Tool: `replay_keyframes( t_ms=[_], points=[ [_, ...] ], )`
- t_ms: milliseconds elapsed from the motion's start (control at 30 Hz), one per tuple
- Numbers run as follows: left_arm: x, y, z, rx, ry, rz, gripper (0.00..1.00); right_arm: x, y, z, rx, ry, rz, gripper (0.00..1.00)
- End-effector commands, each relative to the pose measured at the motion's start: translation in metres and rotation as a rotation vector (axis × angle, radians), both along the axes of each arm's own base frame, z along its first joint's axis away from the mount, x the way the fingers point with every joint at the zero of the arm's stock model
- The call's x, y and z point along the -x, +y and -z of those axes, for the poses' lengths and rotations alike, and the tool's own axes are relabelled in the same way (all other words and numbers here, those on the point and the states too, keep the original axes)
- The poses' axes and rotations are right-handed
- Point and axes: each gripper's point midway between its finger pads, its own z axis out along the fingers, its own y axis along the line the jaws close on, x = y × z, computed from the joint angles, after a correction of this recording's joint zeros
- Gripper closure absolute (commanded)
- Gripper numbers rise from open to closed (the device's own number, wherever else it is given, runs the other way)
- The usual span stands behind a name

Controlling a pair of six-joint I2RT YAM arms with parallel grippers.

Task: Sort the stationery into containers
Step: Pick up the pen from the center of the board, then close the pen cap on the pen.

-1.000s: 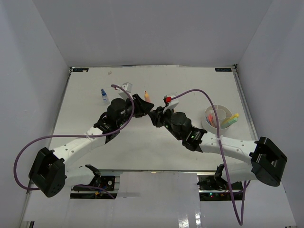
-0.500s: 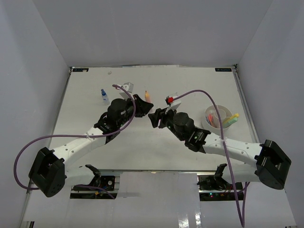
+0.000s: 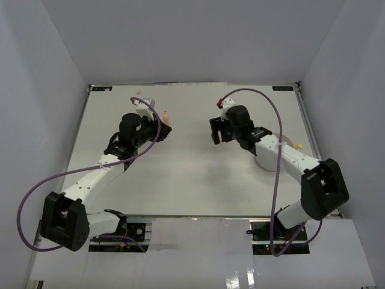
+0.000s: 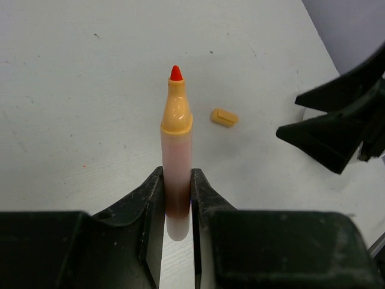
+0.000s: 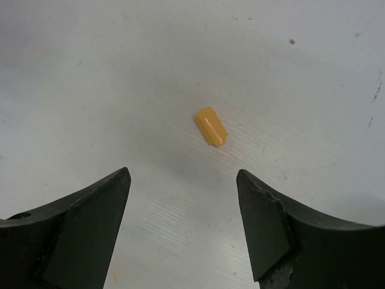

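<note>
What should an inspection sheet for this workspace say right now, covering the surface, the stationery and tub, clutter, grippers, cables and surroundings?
Surface: white table, with a few small specks.
Job's things: orange marker uncapped, red tip showing; its cap lies loose on the table; white tub mostly hidden under the right arm.
Clutter: nothing seen.
Grippers: left gripper, fingers shut on the orange marker; right gripper, fingers open, the cap on the table ahead of them, untouched.
Cables: a purple cable loops off each arm, away from the marker and cap.
Surroundings: plain grey walls on three sides.
</note>
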Motion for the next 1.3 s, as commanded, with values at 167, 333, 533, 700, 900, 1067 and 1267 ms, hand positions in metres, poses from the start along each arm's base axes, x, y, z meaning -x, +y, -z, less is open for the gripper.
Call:
replay_keyframes(
  t_ms=[167,333,533,700,900,1067,1267],
  points=[
    [0.024,-0.005,0.01,-0.143,-0.061,0.259,1.0,-0.019,0.016,0.032,0.258,0.132,-0.338,0.26],
    [0.032,-0.007,0.025,-0.165,-0.048,0.315,1.0,-0.032,0.024,0.048,0.336,0.198,-0.415,0.28],
    [0.036,-0.008,0.025,-0.165,-0.055,0.33,1.0,-0.05,0.02,0.075,0.429,0.236,-0.402,0.32],
    [0.036,-0.009,0.026,-0.165,-0.05,0.335,1.0,-0.062,0.013,0.087,0.503,0.236,-0.392,0.34],
    [0.036,-0.01,0.026,-0.164,-0.046,0.341,1.0,-0.069,0.012,0.101,0.54,0.248,-0.407,0.35],
    [0.039,-0.012,0.023,-0.161,-0.061,0.365,1.0,-0.067,0.011,0.118,0.549,0.289,-0.416,0.38],
    [0.04,-0.012,0.022,-0.165,-0.07,0.37,1.0,-0.059,0.008,0.131,0.551,0.328,-0.42,0.46]
  ],
)
